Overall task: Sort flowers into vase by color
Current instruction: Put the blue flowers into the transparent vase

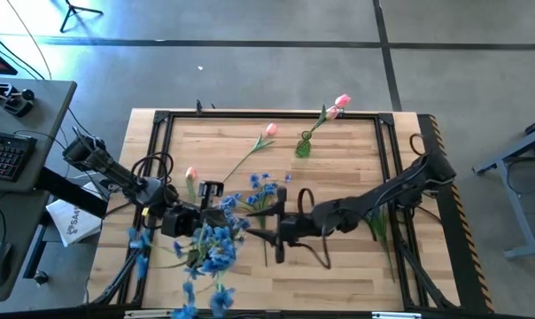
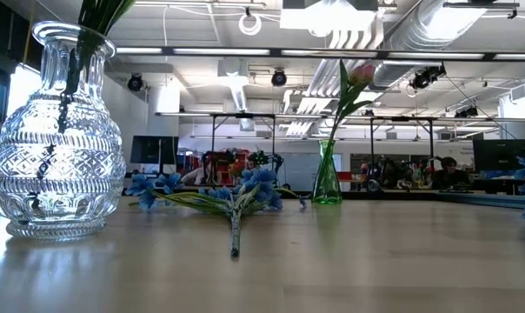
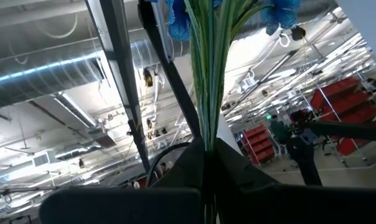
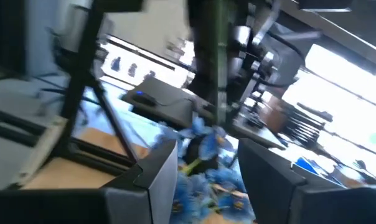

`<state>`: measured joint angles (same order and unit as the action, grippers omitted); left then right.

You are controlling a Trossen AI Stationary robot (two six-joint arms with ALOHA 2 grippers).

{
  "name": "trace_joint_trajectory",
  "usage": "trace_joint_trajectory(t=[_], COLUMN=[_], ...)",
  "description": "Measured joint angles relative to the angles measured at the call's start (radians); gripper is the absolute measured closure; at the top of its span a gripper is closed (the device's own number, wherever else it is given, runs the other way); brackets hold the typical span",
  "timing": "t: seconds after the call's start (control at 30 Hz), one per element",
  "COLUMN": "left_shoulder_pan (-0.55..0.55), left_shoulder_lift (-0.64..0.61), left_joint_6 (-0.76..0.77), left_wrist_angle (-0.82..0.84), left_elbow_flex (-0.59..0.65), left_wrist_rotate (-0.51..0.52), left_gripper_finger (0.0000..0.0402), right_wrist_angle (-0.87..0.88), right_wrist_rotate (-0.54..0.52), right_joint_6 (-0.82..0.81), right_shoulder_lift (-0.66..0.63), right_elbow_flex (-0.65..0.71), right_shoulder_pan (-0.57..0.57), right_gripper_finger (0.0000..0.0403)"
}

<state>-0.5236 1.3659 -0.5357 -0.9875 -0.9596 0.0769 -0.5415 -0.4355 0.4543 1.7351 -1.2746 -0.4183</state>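
A bunch of blue flowers [image 1: 216, 244] stands with its green stems in the clear glass vase [image 2: 58, 139]. My left gripper [image 1: 186, 221] is shut on those stems. My right gripper [image 1: 266, 232] hangs open just right of the bunch, blue blossoms [image 4: 206, 146] showing beyond its fingers. Another blue flower [image 1: 263, 190] lies flat on the table [image 2: 236, 198]. Two pink tulips [image 1: 270, 130] [image 1: 190, 175] lie on the boards. More pink tulips [image 1: 341, 105] stand in a small green vase [image 1: 303, 146] [image 2: 326, 178]. My left gripper pinches several green stems [image 3: 206, 134] of the blue flowers between its two fingers [image 3: 175, 168]. The stems run on past the fingertips along the fingers' line to the blue blossoms [image 3: 178, 18]. Their lower ends reach into the glass vase [image 2: 71, 78].
A black frame [image 1: 276, 113] edges the wooden table. A desk with keyboard [image 1: 6, 151] stands left of the table, a paper [image 1: 73, 221] beside it. Cables [image 1: 307, 199] loop by the right arm. Bare boards lie along the near right part [image 1: 356, 275].
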Motion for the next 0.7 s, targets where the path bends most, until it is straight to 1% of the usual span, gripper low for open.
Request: trace_joint_trajectory(t=[0.07, 0.23, 0.33, 0.43, 0.67, 0.7], left_shoulder_pan=[0.0, 0.0, 0.0, 0.0, 0.0, 0.0], left_shoulder_lift=[0.0, 0.0, 0.0, 0.0, 0.0, 0.0], left_joint_6=[0.0, 0.003, 0.003, 0.003, 0.002, 0.003], left_wrist_angle=[0.005, 0.037, 0.038, 0.044, 0.073, 0.077], left_elbow_flex=[0.0, 0.0, 0.0, 0.0, 0.0, 0.0], left_wrist_rotate=[0.005, 0.019, 0.023, 0.025, 0.066, 0.066], left_gripper_finger=[0.0401, 0.0401, 0.0401, 0.0401, 0.0401, 0.0401], right_wrist_angle=[0.0, -0.005, -0.011, -0.011, -0.014, -0.014], right_wrist_rotate=[-0.012, 0.053, 0.055, 0.063, 0.073, 0.072], right_joint_6=[0.0, -0.001, -0.002, -0.001, -0.006, -0.009], right_shoulder_lift=[0.008, 0.013, 0.013, 0.013, 0.013, 0.013], right_elbow_flex=[-0.013, -0.022, -0.022, -0.022, -0.022, -0.022], right_shoulder_pan=[0.0, 0.0, -0.007, -0.009, -0.008, -0.008], right_gripper_finger=[0.0238, 0.0239, 0.0252, 0.0283, 0.0386, 0.0393])
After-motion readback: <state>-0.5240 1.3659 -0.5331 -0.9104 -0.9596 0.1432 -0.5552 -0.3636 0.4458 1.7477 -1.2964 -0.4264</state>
